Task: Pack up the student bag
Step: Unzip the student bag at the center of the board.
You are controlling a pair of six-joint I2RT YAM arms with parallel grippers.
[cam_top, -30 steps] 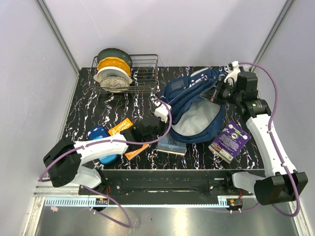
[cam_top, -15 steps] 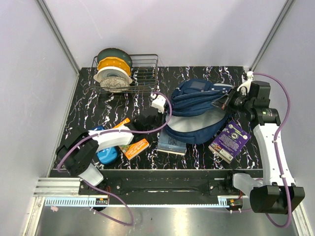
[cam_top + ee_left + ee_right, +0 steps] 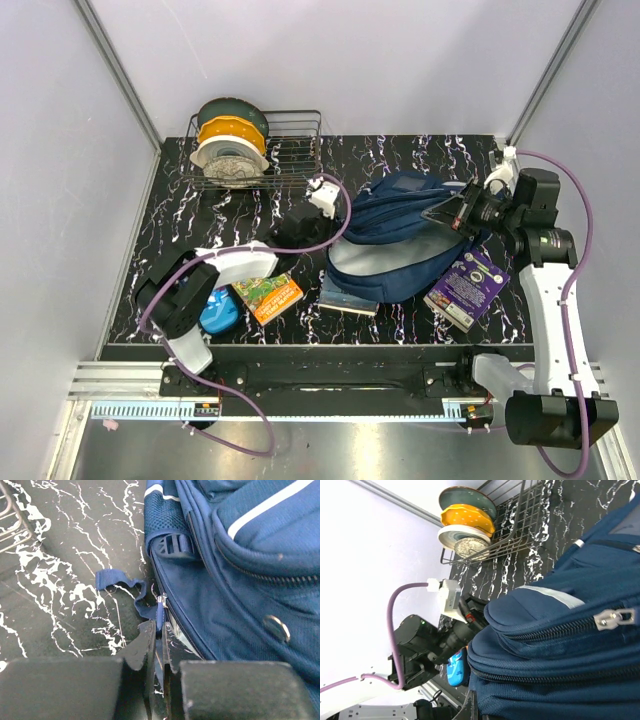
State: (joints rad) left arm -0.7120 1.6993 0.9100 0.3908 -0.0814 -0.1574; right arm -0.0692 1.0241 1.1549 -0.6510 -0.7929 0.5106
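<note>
1. We've got a black table (image 3: 400,160) with white marbling.
2. Plain pale walls (image 3: 330,60) around it, metal struts (image 3: 115,70) in the back corners.
3. Light looks soft and even to us.

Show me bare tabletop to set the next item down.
Free: the back strip of table right of the wire rack, behind the student bag; the left edge in front of the rack. Crowded: the front, with blue case, orange packet, a book and the purple booklet.

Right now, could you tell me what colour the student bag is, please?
Navy blue student bag, clearest in top external view.
</note>
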